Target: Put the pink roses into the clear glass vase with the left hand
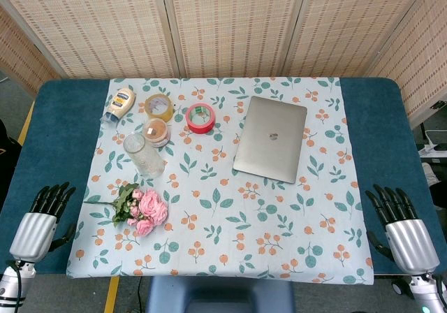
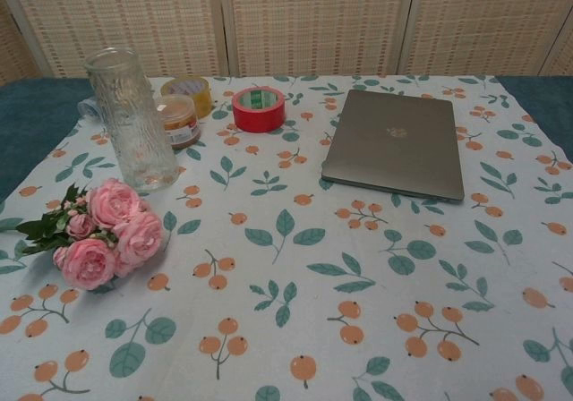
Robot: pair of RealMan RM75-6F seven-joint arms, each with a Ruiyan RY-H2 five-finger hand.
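roses: one pink roses (image 1: 144, 211) bunch lying on table (image 1: 370, 117) just in front of one upright clear glass vase (image 1: 144, 155) | left robot hand (image 1: 43, 217) open, empty, left of vase | right robot hand (image 1: 399, 223) open, empty | others behind/right of vase: two tape rolls, one jar, one bottle, one laptop (image 1: 271, 137)

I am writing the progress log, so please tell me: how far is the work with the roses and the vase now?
Done: nothing yet. The pink roses lie on the tablecloth, beside the clear glass vase, which stands upright and empty. In hand: nothing; the left hand is open at the table edge, away from the flowers, and the right hand is idle. Left: reach, grasp, lift, insert.
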